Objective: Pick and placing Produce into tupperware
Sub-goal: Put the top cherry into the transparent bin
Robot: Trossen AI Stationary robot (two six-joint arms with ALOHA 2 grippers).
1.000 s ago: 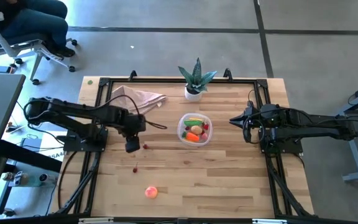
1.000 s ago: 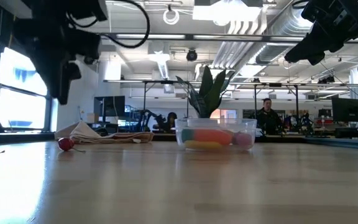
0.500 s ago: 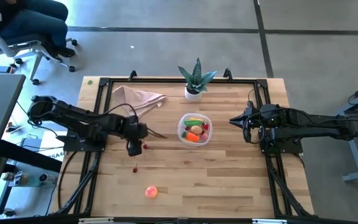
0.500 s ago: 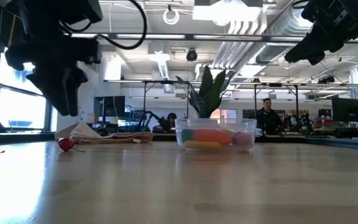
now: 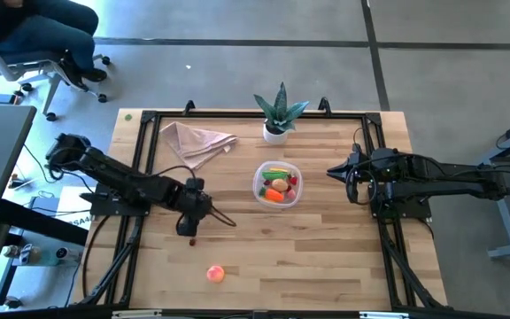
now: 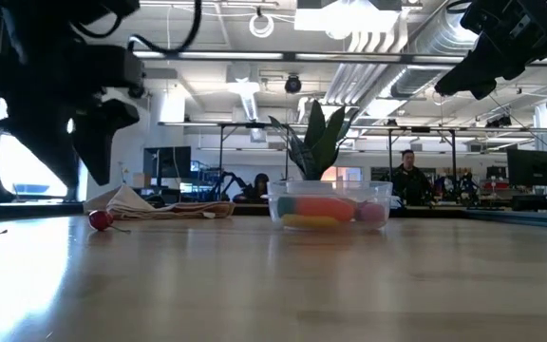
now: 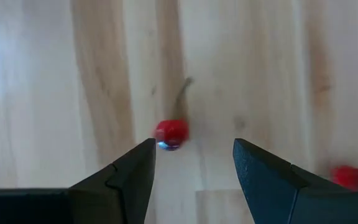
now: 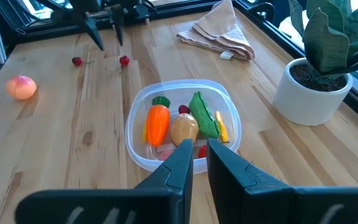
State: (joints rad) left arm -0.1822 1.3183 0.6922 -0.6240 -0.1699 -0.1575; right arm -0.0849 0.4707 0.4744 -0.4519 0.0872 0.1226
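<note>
The left gripper [image 7: 192,163] hangs half open above a small red cherry [image 7: 171,132] on the table, apparently lining up a grasp. The tupperware [image 5: 277,184], mid-table, holds produce; the right gripper [image 8: 195,155], nearly closed and empty, waits beside it.

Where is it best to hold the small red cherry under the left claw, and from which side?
Probably its round red body, from straight above: the cherry lies flat, its thin stem is too slight, and the open left claw hangs over it.
</note>
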